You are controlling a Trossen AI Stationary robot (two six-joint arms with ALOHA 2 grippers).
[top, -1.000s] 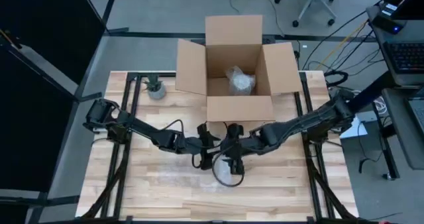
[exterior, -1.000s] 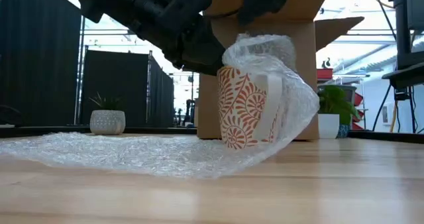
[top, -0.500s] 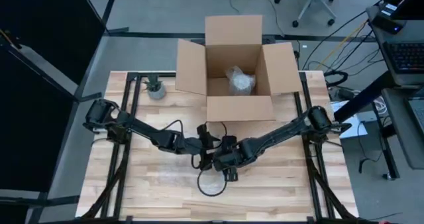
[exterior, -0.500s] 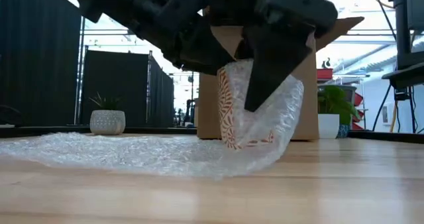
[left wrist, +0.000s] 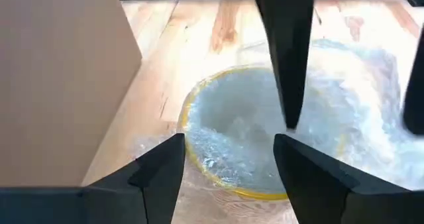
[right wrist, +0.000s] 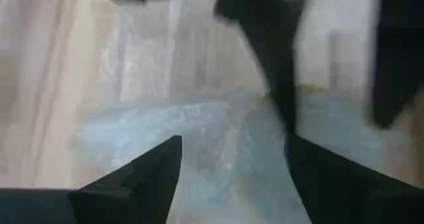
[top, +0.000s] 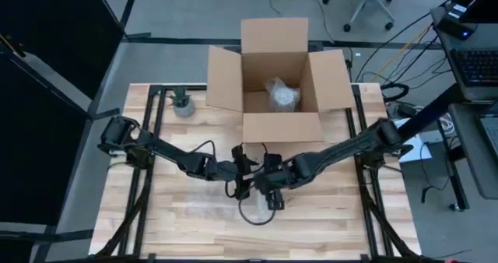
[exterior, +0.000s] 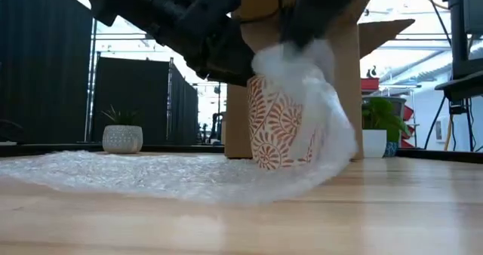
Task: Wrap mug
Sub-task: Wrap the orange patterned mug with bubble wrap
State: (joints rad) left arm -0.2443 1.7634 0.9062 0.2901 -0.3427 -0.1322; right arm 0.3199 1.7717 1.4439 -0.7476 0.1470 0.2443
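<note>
A white mug with an orange leaf pattern (exterior: 273,127) stands upright on a sheet of clear bubble wrap (exterior: 143,170). One end of the sheet is drawn up over the mug's right side and top (exterior: 302,66) and lines its mouth (left wrist: 265,131). My left gripper (left wrist: 228,164) is open just above the mug's rim (left wrist: 199,161), on its left in the low view. My right gripper (right wrist: 232,177) is open above the mug, one finger (left wrist: 286,85) pointing down into the mouth over the wrap. My left gripper stands with its fingers on either side of a stretch of the mug's rim; I cannot tell whether it touches it. My right gripper has one fingertip (left wrist: 289,121) down over the wrap inside the mug's mouth, coming from above; I cannot tell whether it touches the wrap.
An open cardboard box (top: 276,119) stands at the table's far edge just behind the mug, with a bubble-wrapped bundle (top: 282,94) inside. A small potted plant (top: 183,103) is at the far left. Bare wood lies on the near side of the wrap.
My right gripper dropped toward the mug and pressed the loose arch of wrap against its right side, then rose again. The wrap now lies over the mug's top and still bulges out to the right. The mug has stayed in place.
</note>
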